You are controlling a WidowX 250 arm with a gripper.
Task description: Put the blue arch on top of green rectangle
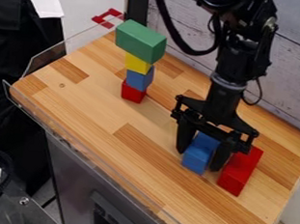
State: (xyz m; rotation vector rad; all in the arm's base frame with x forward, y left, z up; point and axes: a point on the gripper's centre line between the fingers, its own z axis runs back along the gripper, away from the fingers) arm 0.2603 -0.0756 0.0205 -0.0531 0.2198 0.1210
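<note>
Between the two sides of the claw [199, 161] was the blue arch [196, 157], near a long red block [240, 171]. I could not tell if the claw was squeezing it. Farther back on the bench [82, 99], the green rectangle [140, 41] sat on top of a yellow block [137, 63], a blue block [139, 79] and a small red block [132, 92].

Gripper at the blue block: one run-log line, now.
Gripper: astride blue block; grip: unclear; long red block: beside blue; green block: atop stack; blue on green: no
</note>
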